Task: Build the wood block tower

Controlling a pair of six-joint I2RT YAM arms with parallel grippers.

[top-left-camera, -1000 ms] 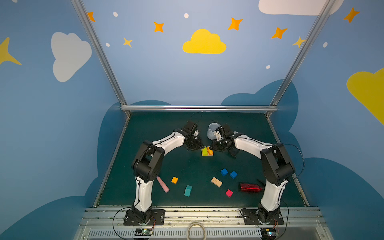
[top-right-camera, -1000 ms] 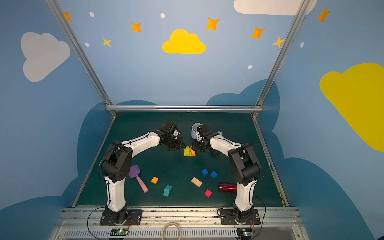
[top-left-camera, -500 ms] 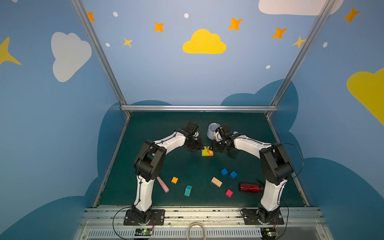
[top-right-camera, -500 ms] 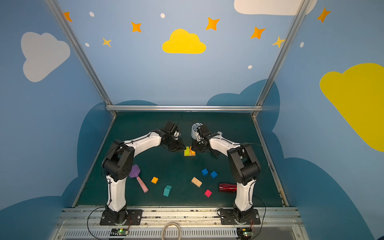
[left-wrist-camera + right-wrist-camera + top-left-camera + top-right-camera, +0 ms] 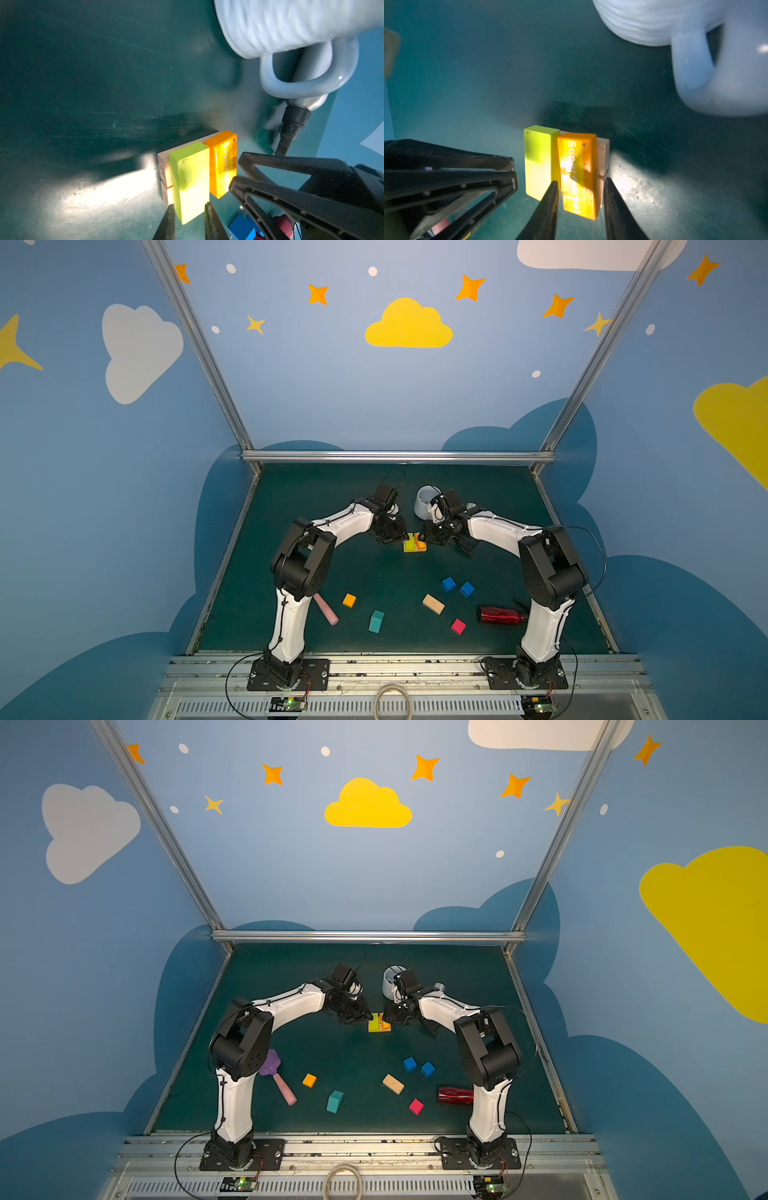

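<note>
Left end effector (image 5: pixel 189 205) is closed on the near end of the yellow-green bar (image 5: pixel 191 176), with one black finger pressed to each long side. That bar lies flat in the upper layer of the tower (image 5: pixel 414 542). The tower is only two layers high and sits on the green bench (image 5: pixel 316 497) towards the back, between the two arms. Its lower layer is a pair of tan bars (image 5: pixel 165 172), laid side by side and crosswise to the coloured ones. Beside the yellow-green bar on the same layer lies the orange bar (image 5: pixel 578 176), which has white lettering on top.

The right end effector (image 5: pixel 580 180) straddles the near end of the orange bar. Its jaws are parted a little wider than the bar. One finger lies against the side facing the yellow-green bar, and the other seems to stand a sliver clear, though the view is blurred. It appears to clamp nothing. A white mug (image 5: pixel 424 502) stands behind the tower, close to the right wrist.

The other wood blocks lie loose nearer the front. From the left come:
- a spatula (image 5: pixel 269 1064), partly hidden by the left arm
- an orange cube (image 5: pixel 349 600)
- the teal house-shaped piece (image 5: pixel 376 621)
- a loose tan bar (image 5: pixel 433 604)
- two blue cubes (image 5: pixel 448 584), close together
- a pink cube (image 5: pixel 458 626)
- a red bottle (image 5: pixel 500 615), lying on its side beside the right arm
</note>
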